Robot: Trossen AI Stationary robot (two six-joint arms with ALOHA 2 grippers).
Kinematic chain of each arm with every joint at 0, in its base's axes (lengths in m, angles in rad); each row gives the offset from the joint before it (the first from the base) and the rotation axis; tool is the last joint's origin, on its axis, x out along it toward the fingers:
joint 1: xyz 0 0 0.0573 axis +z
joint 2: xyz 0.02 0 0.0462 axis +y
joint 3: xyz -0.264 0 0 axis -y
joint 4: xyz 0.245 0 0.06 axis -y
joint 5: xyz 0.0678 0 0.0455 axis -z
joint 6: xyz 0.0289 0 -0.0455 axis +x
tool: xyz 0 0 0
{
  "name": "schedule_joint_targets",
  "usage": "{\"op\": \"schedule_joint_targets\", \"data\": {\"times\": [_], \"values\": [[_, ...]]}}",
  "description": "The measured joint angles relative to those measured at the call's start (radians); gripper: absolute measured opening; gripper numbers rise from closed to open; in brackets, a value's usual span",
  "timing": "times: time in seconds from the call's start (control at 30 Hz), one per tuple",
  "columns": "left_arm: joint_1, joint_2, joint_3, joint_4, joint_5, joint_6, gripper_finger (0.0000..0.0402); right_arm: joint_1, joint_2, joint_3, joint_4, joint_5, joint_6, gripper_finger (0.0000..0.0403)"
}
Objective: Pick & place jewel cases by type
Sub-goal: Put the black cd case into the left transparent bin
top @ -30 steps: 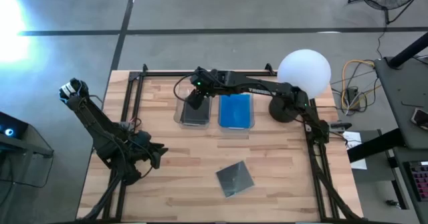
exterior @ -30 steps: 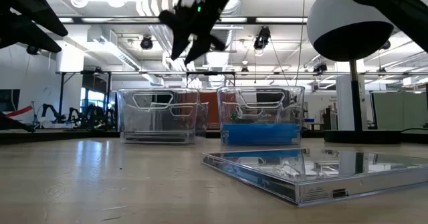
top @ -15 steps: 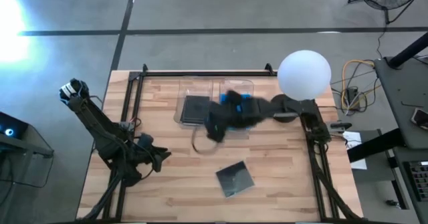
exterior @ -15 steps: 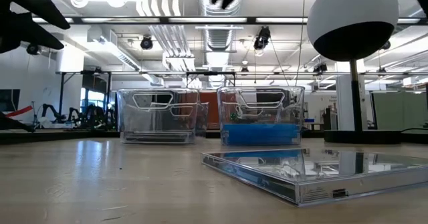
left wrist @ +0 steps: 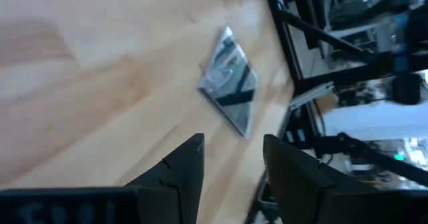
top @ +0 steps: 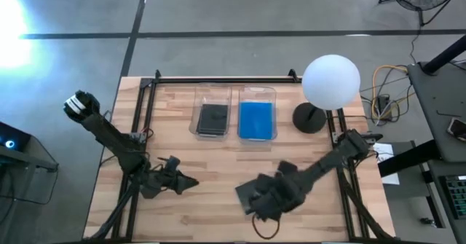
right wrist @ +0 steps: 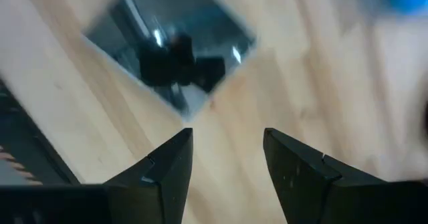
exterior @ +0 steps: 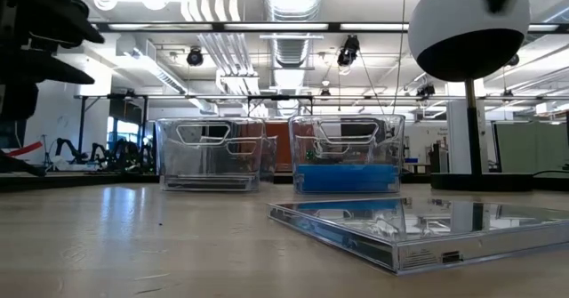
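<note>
Wooden table (top: 182, 149) under the two arms carries one loose case (top: 248, 193), dark and glossy, lying flat near the front edge, well apart from the two bins at the back. The left bin (top: 212, 118) holds dark cases (top: 212, 119); the right bin (top: 257, 119) holds blue cases (top: 256, 119). The right gripper (top: 271, 198) is moving high above the loose case, jaws spread, with the case ahead of them in the right wrist view (right wrist: 175, 50). The left gripper (top: 182, 182) is moving near the table's left front, jaws also spread, pointing toward the case (left wrist: 229, 89).

The step in hand looks like the approach to pick the last loose case. Next the right gripper would need to come down over an edge, close on it, and carry it to the left bin.
</note>
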Motion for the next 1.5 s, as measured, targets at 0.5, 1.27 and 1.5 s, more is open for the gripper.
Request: {"op": "schedule_joint_targets", "data": {"times": [0.5, 1.27, 1.5], "values": [[0.075, 0.37, 0.267, 0.178, 0.226, 0.135, 0.0135, 0.14, -0.164, -0.56, 0.581, -0.013, 0.689, 0.0178], [0.244, 0.515, 0.369, 0.054, 0.479, 0.321, 0.0135, 0.092, -0.294, -1.082, 1.231, 0.165, 0.954, 0.0178], [0.301, 0.604, 0.383, 0.067, 0.622, 0.36, 0.0135, 0.088, -0.244, -1.084, 1.286, 0.136, 0.93, 0.0178]]}}
